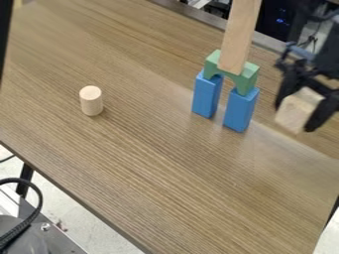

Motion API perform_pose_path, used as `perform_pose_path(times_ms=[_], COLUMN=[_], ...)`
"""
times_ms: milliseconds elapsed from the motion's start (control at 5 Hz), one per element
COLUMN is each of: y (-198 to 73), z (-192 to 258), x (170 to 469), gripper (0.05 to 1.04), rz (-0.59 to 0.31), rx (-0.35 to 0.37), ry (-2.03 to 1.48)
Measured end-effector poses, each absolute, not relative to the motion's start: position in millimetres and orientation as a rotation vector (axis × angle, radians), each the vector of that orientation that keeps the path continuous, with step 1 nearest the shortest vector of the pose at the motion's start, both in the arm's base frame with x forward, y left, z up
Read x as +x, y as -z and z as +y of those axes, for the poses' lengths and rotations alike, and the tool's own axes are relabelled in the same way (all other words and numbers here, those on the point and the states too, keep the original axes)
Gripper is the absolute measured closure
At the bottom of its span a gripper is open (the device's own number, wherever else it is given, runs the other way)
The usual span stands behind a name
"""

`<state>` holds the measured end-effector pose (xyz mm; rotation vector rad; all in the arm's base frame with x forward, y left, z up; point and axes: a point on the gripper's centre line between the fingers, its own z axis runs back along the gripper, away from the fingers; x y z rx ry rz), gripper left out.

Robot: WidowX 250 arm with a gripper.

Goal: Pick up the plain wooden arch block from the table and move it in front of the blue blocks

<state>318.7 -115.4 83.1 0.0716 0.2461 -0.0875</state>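
Where the view reads about three o'clock, a pale wooden block [298,110] shows plain, flat faces and straight edges, tilted in the air. Dark fingers hide parts of its sides, and its far side cannot be made out; toward one o'clock, a tall wooden plank [240,37] over a green arch [248,78] on two blue blocks [240,109] is cut off at the top. The gripper [296,116] is clamped on the pale block, parted by its width.
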Motion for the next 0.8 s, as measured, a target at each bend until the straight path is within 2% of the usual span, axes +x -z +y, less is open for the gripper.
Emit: perform_pose_path(times_ms=[200, 400, 800], y=[-59.4, -52.8, -59.6], z=[-106.0, -102.2, -105.6], x=[309.9, 302.5, 287.2], gripper=[0.486, 0.486, 0.486], rz=[0.210, 0.164, 0.144], rx=[0.097, 0.078, 0.021], ry=[0.009, -0.023, -0.047])
